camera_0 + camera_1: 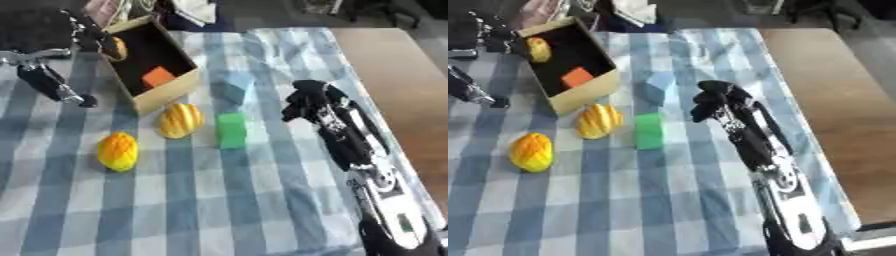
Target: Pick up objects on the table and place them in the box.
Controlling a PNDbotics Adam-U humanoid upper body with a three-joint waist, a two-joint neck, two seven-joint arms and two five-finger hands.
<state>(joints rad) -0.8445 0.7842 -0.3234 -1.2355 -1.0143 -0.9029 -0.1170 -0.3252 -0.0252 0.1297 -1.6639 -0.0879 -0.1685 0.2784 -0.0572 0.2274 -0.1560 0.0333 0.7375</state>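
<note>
Box (166, 95) at the table's far left, with an orange block (158, 76) inside.
A yellow fruit (538, 49) sits at its far rim, held in the left hand (502, 34). Two more yellow fruits (179, 120) (118, 151), a green block (232, 130) and a blue block (234, 86) lie on the checked cloth (201, 200). The right hand (306, 102) hovers beside them, fingers curled, holding nothing.

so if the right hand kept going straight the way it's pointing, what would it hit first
Probably the blue block: the right hand points up and to the left toward it. The green block lies just below that line. Height above the table is unclear.
</note>
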